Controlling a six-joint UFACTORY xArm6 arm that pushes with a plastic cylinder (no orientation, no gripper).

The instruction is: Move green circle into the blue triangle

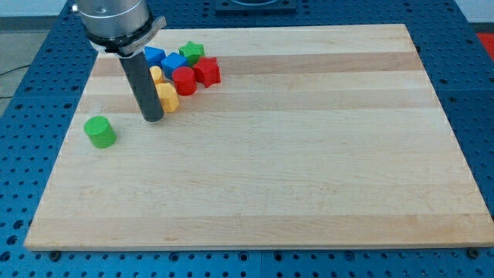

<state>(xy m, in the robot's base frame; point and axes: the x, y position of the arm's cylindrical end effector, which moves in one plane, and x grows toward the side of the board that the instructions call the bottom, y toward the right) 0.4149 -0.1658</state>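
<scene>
Task barely begun, judging by layout: green circle (99,131) sits alone on the wooden surface (309,170), well apart from the block cluster, toward the view's bottom-left of it. Blue triangle (154,55) is at the cluster's top-left edge, so the whole push is still to do.

Cluster, all placed relative to the blue triangle: green star (192,52) to the view's right of it; a second blue block (174,64), shape unclear, just below-right; red circle (184,80) and red block (207,72) further right and lower; yellow block (167,97) below it, w/ another yellow piece (157,75) partly hidden by the rod.

No claw on this rig, so nothing apart, together or clamped – just a straight rod. My tip (152,120) rests on the surface below the blue triangle, just beside the yellow block, possibly touching (can't tell). It's between circle and cluster, not touching the circle.

Likely need: get my tip round to the circle's far side from the triangle, then push up-right. Risk: yellow blocks lie in the path.
</scene>
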